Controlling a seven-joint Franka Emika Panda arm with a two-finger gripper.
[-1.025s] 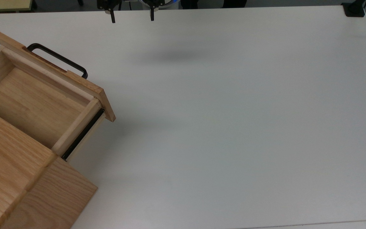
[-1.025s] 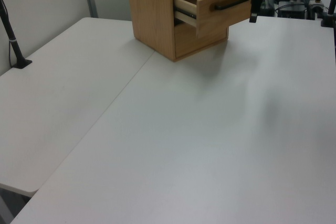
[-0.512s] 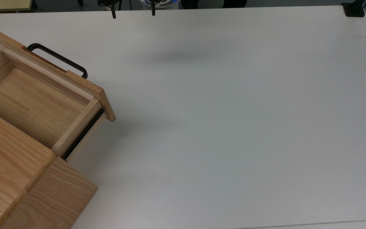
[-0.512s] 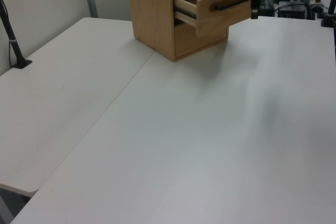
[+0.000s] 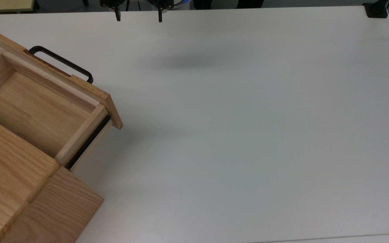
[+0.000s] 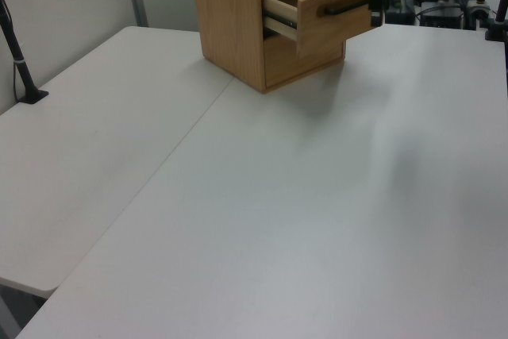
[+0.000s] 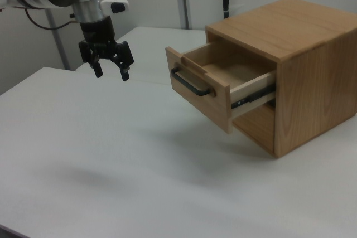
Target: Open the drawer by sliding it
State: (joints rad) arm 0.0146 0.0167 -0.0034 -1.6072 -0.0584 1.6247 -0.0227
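Here the nearest thing in the right view is the bare white table [image 7: 111,160], which runs back toward a wooden cabinet [image 7: 312,82] at the right view's right. From the cabinet's upper opening the drawer [image 7: 215,82] stands pulled well out, its flat front panel hanging over the table and its black bar handle [image 7: 189,85] facing the right view's left. The tray of the drawer holds nothing: the top view looks straight down into it and shows bare oak boards [image 5: 35,111], with a black side rail [image 5: 88,143] exposed along the edge between the front panel and the cabinet body. In the left view the drawer [image 6: 333,9] juts toward the left view's right from the cabinet [image 6: 238,13], above a closed lower panel. Farther back, the gripper [image 7: 110,69] hangs above the table with its two fingers spread apart and pointing down, grasping nothing, well apart from the handle on the right view's left. In the top view the gripper [image 5: 137,15] sits at the far edge of the table [image 5: 248,118], its fingertips separated, with a soft shadow on the surface below.
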